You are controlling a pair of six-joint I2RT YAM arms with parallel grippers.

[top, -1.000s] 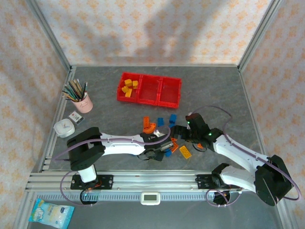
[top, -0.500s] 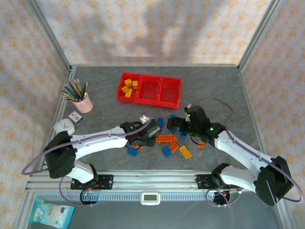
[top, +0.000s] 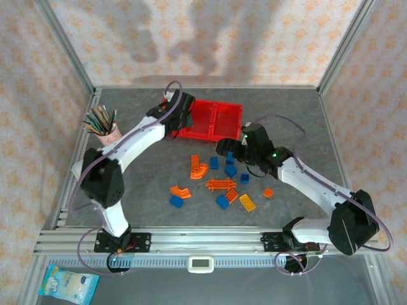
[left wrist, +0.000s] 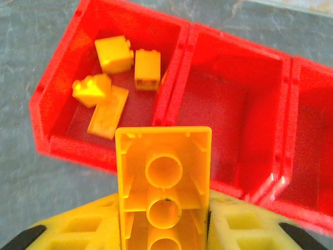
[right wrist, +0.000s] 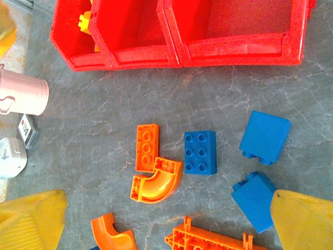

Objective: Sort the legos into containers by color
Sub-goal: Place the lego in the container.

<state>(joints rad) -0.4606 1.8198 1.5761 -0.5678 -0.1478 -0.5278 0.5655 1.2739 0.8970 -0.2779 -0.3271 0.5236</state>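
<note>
Left fingers (left wrist: pixel 73 232): clenched on a yellow brick (left wrist: pixel 164 182), whose hollow underside with its round tubes faces the wrist camera.
Yellow brick, place: held in the air over the left end of the containers (left wrist: pixel 179 73). In the left wrist view it overlaps the wall where the left bin meets the middle one.
Left bin (left wrist: pixel 57 88): four yellow legos (left wrist: pixel 113 53) lie close together on its floor (two chunky blocks, a smaller lumpy one and a flat plate).
Left arm (top: pixel 137 136): stretches from the near left of the worktop (top: pixel 127 210) to the far side, with its wrist above the left bin.
Right fingers (right wrist: pixel 31 221): released and spread wide with nothing between them, hovering above loose legos just near of the containers.
Below the right fingers: an orange flat plate (right wrist: pixel 146 148) touches an orange curved piece (right wrist: pixel 156 182). A blue six-stud brick (right wrist: pixel 200 152) lies just to their right, and two blue blocks (right wrist: pixel 264 137) lie further right. An orange ladder piece (right wrist: pixel 213 239) sits at the near edge of that view.
Worktop scatter: orange and blue pieces are spread across the middle, near of the containers. One yellow plate (top: pixel 247 203) lies at the near right, just beside an orange piece.
Pink cup (top: pixel 114 137): holds pencils and stands left of the containers, well apart from them.
</note>
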